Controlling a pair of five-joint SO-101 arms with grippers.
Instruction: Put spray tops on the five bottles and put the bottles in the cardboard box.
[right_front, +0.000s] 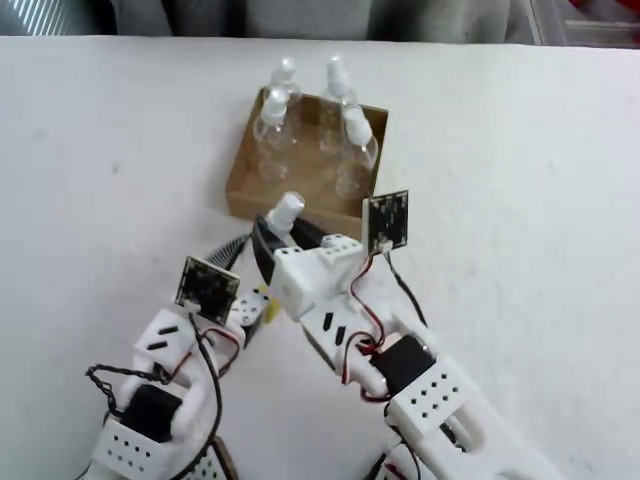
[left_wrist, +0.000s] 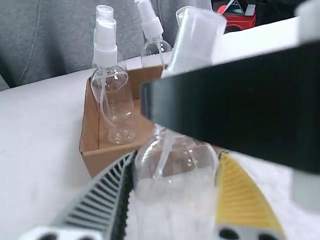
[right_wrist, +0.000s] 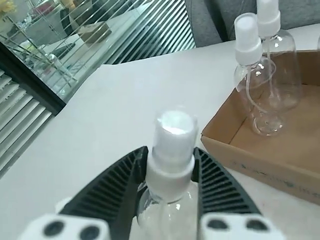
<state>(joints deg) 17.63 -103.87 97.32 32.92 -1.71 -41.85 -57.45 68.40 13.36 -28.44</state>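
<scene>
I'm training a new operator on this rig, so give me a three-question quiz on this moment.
1. How many bottles stand in the cardboard box?
2. True or false: the fifth bottle lies on its side inside the box.
3. The jaws of the right gripper are shut on: A) the box wall, B) the fifth bottle's spray top, C) nothing.
Key: 1) Four. 2) False: it is held upright outside the box, between the jaws of the left gripper. 3) B.

Four clear, white-topped bottles (right_front: 272, 135) stand upright in the cardboard box (right_front: 243, 180); the fifth bottle (right_front: 288, 210), also topped, stands just outside.
</scene>
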